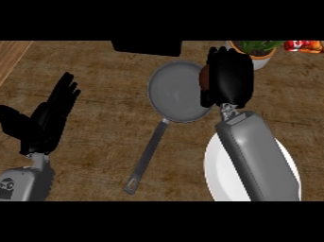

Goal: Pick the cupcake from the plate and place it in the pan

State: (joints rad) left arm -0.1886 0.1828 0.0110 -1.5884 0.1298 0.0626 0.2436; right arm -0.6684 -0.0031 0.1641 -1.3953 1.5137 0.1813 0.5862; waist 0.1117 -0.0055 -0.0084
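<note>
Right hand [227, 78] curled round brown cupcake [205, 77] at grey metal frying pan [174, 92] right rim; early release risks rim-side tumble. Left hand [42, 120] open, resting left.

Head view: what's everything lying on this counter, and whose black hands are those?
Pan: one, grey, long handle, counter's middle.
Cupcake: one, brown, mostly hidden in the right hand, at the pan's right rim.
Plate: one, white, lower right, partly under the right forearm.
Potted plant: one, green in white pot, top right.
Black box: one, top edge.
Red packet: one, top right corner.
Left hand: black, open, resting at left.
Right hand: black, curled round the cupcake.
</note>
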